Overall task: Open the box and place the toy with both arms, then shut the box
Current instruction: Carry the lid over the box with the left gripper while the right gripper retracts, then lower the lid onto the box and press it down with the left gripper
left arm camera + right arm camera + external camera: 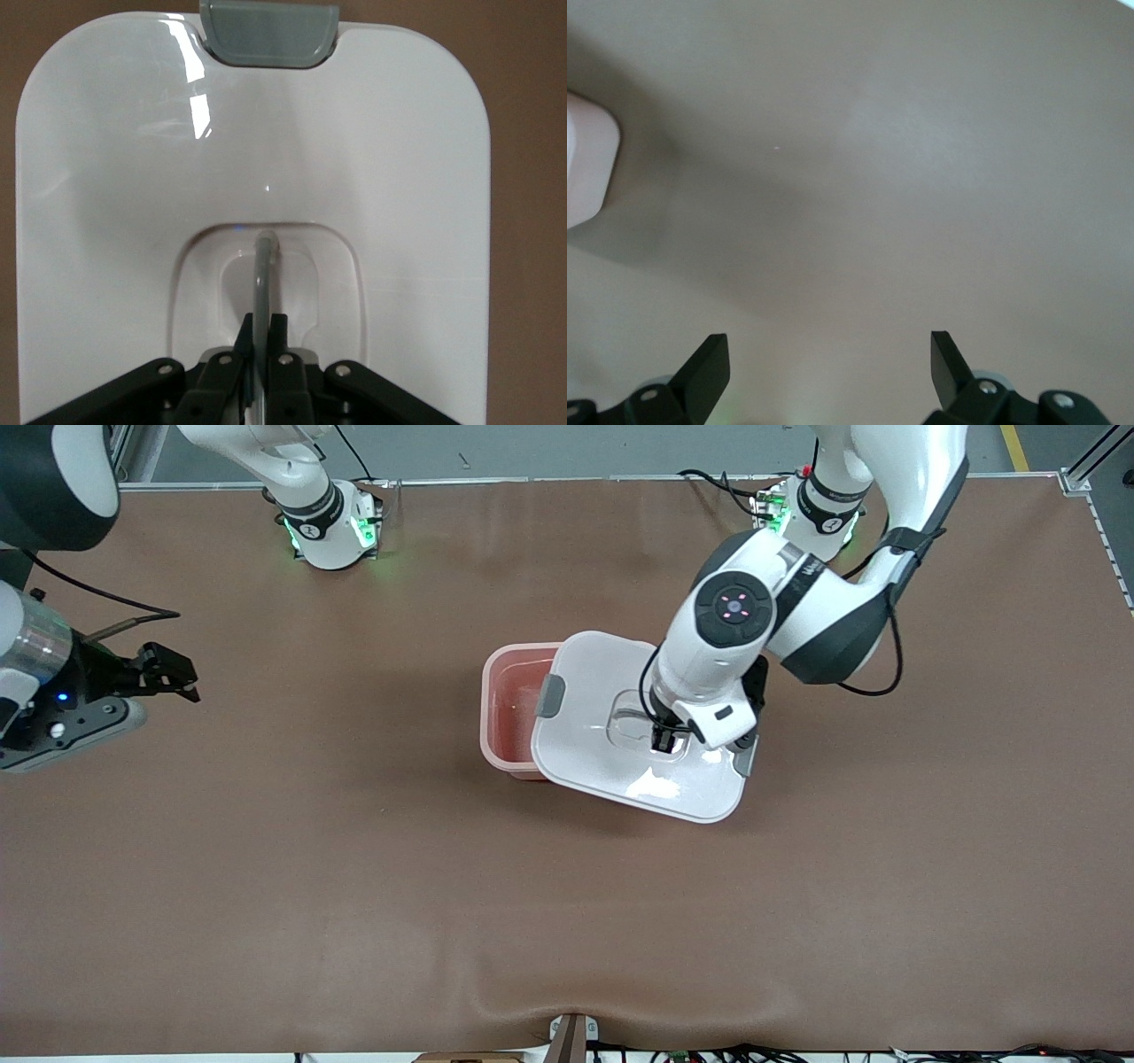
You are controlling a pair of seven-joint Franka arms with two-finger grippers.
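Note:
The box's translucent pink tub (509,700) stands in the middle of the table, and the uncovered part of it holds nothing. Its white lid (594,682) is off the tub and shifted toward the left arm's end, covering most of it. My left gripper (663,740) is shut on the lid's clear handle (263,266), which runs between the fingertips of that gripper (263,323). My right gripper (177,677) hangs open over bare table at the right arm's end, with nothing between its fingers (709,363). The toy is out of view.
Grey clips (549,695) (746,757) sit on the lid's two short ends; one clip (268,34) shows in the left wrist view. A pale corner of the box (585,168) shows in the right wrist view. Brown tabletop (354,868) surrounds the box.

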